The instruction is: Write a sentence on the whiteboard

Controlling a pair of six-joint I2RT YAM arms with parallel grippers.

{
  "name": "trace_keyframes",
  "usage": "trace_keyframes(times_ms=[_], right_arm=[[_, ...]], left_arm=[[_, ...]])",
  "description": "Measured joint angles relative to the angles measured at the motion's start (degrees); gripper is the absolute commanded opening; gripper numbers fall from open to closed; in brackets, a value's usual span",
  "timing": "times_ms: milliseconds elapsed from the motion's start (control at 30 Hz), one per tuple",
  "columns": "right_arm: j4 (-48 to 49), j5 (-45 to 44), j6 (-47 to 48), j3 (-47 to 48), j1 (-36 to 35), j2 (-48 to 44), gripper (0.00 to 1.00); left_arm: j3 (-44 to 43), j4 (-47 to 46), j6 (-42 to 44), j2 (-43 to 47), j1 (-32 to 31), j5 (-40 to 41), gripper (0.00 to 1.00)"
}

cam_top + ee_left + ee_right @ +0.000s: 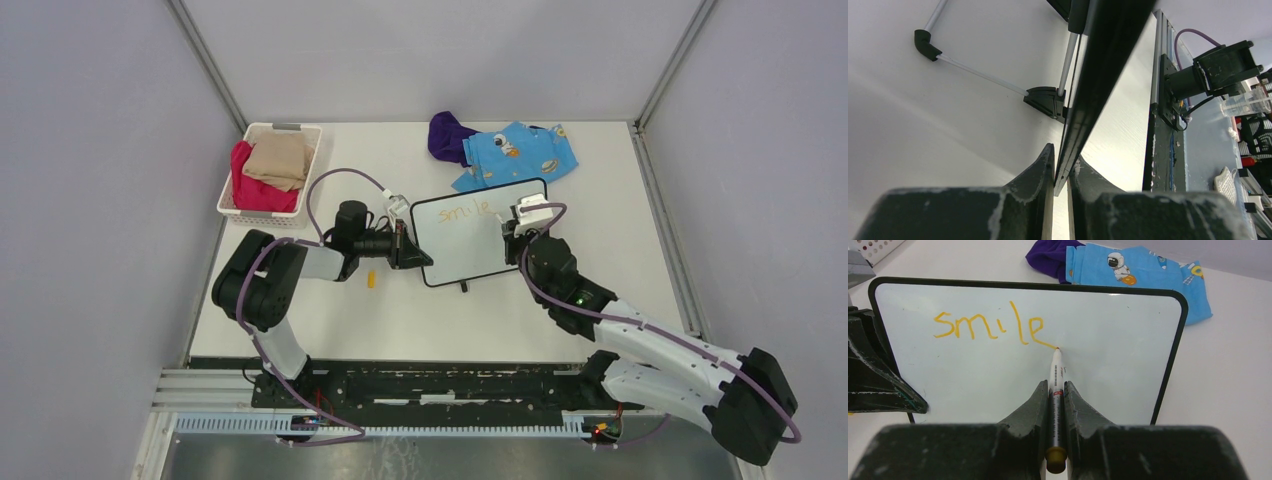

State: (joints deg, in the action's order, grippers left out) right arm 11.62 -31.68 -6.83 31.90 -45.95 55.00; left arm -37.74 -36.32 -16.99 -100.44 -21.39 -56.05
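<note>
Right gripper [1057, 388], pressed onto a slim white marker with an orange tip [1056, 365], rests the nib on the small rectangular whiteboard with a thin black frame [1108, 370]. The nib sits at the tail of the final "e" in "smile", the only orange handwritten word of the sentence [988, 326] on the board.

At the board's left edge, the left gripper [1062, 167] pinches the black frame between its two fingers. The board stands propped at a tilt near the middle of the white surface [600, 300], just in front of a blue astronaut-print cloth [520, 152] and a crumpled purple cloth [448, 135]. A white plastic basket [258, 127] of red and tan fabric sits well apart at the far left. A small yellow item [370, 280], too small to identify, lies beside the left arm.

Writing looks to be at an early stage, with one word down and bare board to its right and below. The next move likely calls for lifting the nib clear and shifting it to start a fresh word without smearing the ink. The left gripper's hold would need to stop the board sliding under the pen.
</note>
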Motion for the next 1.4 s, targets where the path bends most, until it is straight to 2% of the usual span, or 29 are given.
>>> trace_keyframes(times_ms=[367,667,1400], right_arm=[[3.7,8.5,0.0,-0.9,0.4,-5.7,0.00],[4.7,14.9,0.0,1.3,0.3,-0.4,0.00],[8.7,10.8,-0.4,2.1,0.0,3.6,0.00]], left_arm=[[0.0,0.0,0.0,0.0,0.0,0.0,0.02],[-0.1,0.2,0.2,0.0,0.0,0.0,0.02],[-0.3,0.9,0.9,0.0,0.0,0.0,0.02]])
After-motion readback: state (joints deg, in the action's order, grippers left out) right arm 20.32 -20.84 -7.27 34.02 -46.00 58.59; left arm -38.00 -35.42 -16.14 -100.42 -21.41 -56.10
